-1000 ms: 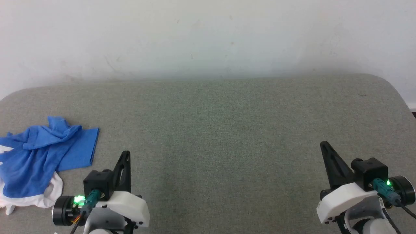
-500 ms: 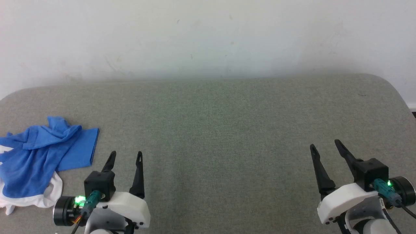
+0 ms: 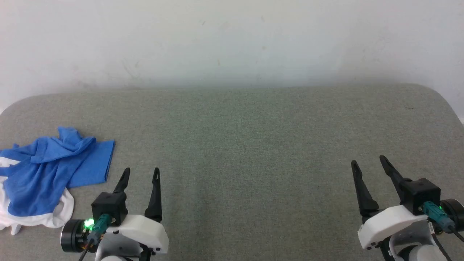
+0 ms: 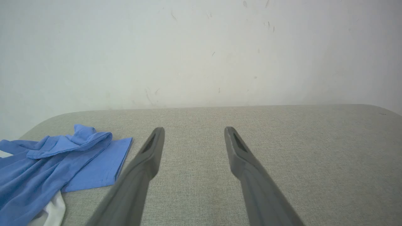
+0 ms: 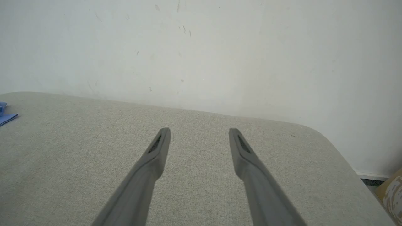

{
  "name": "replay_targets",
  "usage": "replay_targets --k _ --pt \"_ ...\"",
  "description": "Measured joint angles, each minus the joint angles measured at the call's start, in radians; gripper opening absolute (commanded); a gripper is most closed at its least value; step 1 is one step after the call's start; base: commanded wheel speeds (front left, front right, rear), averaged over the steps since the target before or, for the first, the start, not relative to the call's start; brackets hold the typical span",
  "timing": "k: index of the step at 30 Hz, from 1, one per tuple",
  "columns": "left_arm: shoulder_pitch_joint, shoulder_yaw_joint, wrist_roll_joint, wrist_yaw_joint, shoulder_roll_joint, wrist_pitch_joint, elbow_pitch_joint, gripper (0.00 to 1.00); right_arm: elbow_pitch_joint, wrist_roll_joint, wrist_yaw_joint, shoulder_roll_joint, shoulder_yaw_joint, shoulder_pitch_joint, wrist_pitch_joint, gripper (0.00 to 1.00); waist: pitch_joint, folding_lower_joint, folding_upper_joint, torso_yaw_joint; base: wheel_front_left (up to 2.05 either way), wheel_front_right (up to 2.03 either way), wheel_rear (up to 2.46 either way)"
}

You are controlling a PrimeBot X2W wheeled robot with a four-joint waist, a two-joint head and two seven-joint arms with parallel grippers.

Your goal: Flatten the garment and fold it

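Note:
The garment (image 3: 47, 174) lies crumpled at the left edge of the grey table, royal blue on top with white cloth showing along its near and left sides. In the left wrist view the garment (image 4: 56, 160) sits left of my fingers. My left gripper (image 3: 141, 174) is open and empty, just right of the garment and apart from it; its fingers (image 4: 150, 150) stand wide over bare table. My right gripper (image 3: 368, 163) is open and empty at the lower right, far from the garment. A blue corner of the garment (image 5: 6, 116) peeks in at the right wrist view's left edge.
The grey fabric-covered table (image 3: 246, 145) has rounded corners and ends at a white wall (image 3: 232, 43) behind. Its right edge drops to the floor, where a cardboard box corner (image 5: 391, 191) shows.
Both grippers have opened from shut. The head camera has shifted slightly, so the whole picture sits a little to the right and slightly tilted. The garment lies as before.

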Motion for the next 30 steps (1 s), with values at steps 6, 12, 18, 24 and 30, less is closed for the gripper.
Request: replay_targets --k 6,12,18,24,30 --pt "-0.001 0.003 -0.010 0.000 0.000 -0.010 0.000 1.00 0.002 0.003 0.000 0.000 -0.005 0.002 -0.011 1.00 -0.001 0.0000 0.0000 0.020 0.00 0.00 0.00" --pt "-0.002 0.007 -0.016 0.000 0.000 -0.025 -0.002 1.00 0.004 0.007 0.000 0.000 -0.009 0.003 -0.021 1.00 -0.003 0.0000 0.0000 0.049 0.00 0.00 0.00" --pt "-0.003 0.017 -0.024 0.000 0.000 -0.037 -0.004 1.00 0.005 0.009 0.000 0.000 -0.012 0.010 -0.030 1.00 -0.004 0.0000 0.0000 0.085 0.00 0.00 0.00" --pt "-0.003 0.025 -0.029 0.000 0.000 -0.049 -0.004 1.00 0.006 0.010 0.000 0.000 -0.014 0.011 -0.039 1.00 -0.003 0.0000 0.0000 0.125 0.00 0.00 0.00" --pt "-0.003 0.034 -0.052 0.004 0.000 -0.062 -0.001 1.00 0.004 0.018 0.000 0.000 -0.011 0.011 -0.055 1.00 0.001 0.0000 0.0000 0.166 0.00 0.00 0.00"
